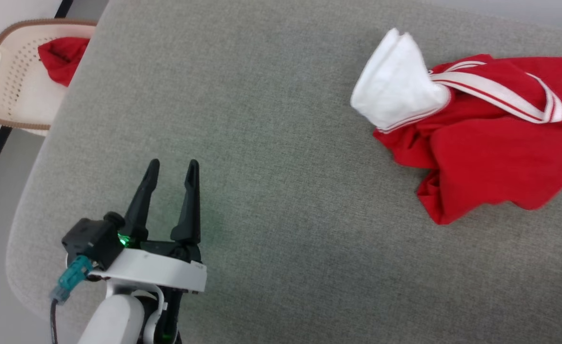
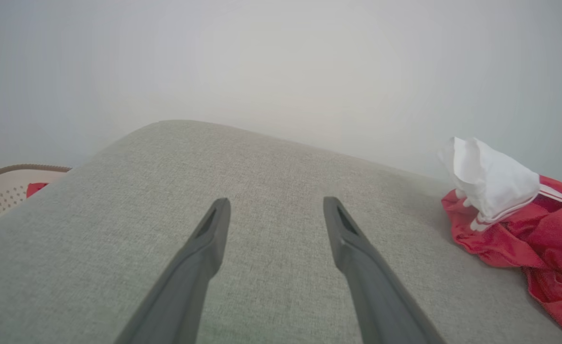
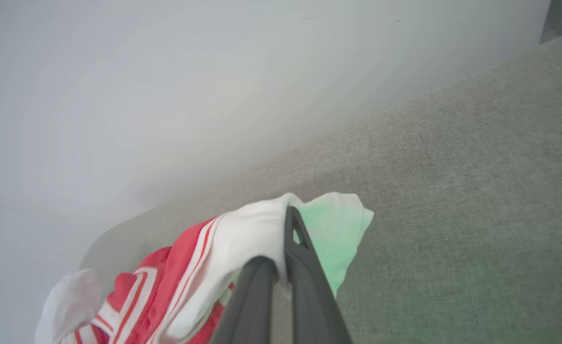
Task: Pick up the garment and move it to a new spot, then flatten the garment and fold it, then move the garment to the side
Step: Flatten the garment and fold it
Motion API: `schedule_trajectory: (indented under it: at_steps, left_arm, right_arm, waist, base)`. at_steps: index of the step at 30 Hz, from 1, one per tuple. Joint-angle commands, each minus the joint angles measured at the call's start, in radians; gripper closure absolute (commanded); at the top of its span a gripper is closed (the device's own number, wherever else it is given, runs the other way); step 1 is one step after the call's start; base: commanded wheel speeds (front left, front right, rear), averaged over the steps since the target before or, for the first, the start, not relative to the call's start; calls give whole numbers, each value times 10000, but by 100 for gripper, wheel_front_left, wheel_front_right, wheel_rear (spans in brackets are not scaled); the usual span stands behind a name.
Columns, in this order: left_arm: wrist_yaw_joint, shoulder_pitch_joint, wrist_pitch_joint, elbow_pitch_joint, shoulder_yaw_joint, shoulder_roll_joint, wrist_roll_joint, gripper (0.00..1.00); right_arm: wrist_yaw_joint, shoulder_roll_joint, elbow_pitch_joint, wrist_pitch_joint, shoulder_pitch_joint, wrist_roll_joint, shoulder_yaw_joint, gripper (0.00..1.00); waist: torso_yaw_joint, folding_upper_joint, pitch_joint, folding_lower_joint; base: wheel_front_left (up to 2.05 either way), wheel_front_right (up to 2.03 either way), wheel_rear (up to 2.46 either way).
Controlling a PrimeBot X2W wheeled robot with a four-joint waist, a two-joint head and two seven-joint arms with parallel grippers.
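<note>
garment (image 1: 491, 138): crumpled on grey cushion (image 1: 281, 215), well right of left gripper (image 1: 172, 167)
left gripper: fingers apart, empty
right gripper (image 3: 286, 224): pinched together on garment's white sleeve, red body bunched left of its fingers

Grey fabric surface (image 1: 286, 215), pale wall (image 2: 281, 57), cream basket (image 1: 8, 81)

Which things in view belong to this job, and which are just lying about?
In the job:
- garment, crumpled on the grey cushion
- right gripper, shut on the garment's white cloth
- left gripper, open and empty

Lying about:
- laundry basket
- red cloth inside the basket
</note>
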Motion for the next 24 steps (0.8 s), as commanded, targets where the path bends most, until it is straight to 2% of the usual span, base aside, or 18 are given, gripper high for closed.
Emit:
schedule_trajectory:
  at_steps: [1, 6, 11, 15, 17, 18, 24]
  left_arm:
    - [-50, -16, -46, 12, 12, -49, -42, 0]
    - [-139, -200, -60, 80, -84, -125, -104, 0]
    - [-212, -353, -82, 199, -187, -250, -146, 0]
    - [-205, -423, -97, 302, -213, -300, -130, 0]
    - [-183, -450, -110, 310, -183, -281, -114, 0]
    - [-169, -460, -116, 300, -155, -242, -93, 0]
    - [-112, -399, 17, 101, -3, 102, -4, 0]
  right_arm:
    - [-7, 11, 250, -99, -318, -373, -268, 100]
    - [-7, -88, 1687, -723, -1459, -2259, -1168, 100]
    - [-7, -864, 2632, -1689, -1322, -4538, -1121, 100]
    - [-7, -913, 3224, -2259, -1390, -4735, -947, 100]
    - [-7, -1047, 3261, -2579, -1188, -4574, -470, 54]
    - [-7, -1110, 3244, -2775, -1011, -4453, -155, 0]
    - [-7, -1472, 2576, -3931, 257, -3213, 1857, 0]
  waist:
    - [79, -1, 73, 0]
    - [250, -1, 278, 0]
    - [382, -1, 484, 0]
    - [375, -1, 544, 0]
    - [303, -1, 514, 0]
    - [256, -1, 479, 0]
    - [-178, -1, 81, 0]
  base:
    - [0, 0, 0]
    - [0, 0, 0]
    - [0, 0, 0]
    - [0, 0, 0]
    - [0, 0, 0]
    - [0, 0, 0]
    - [0, 0, 0]
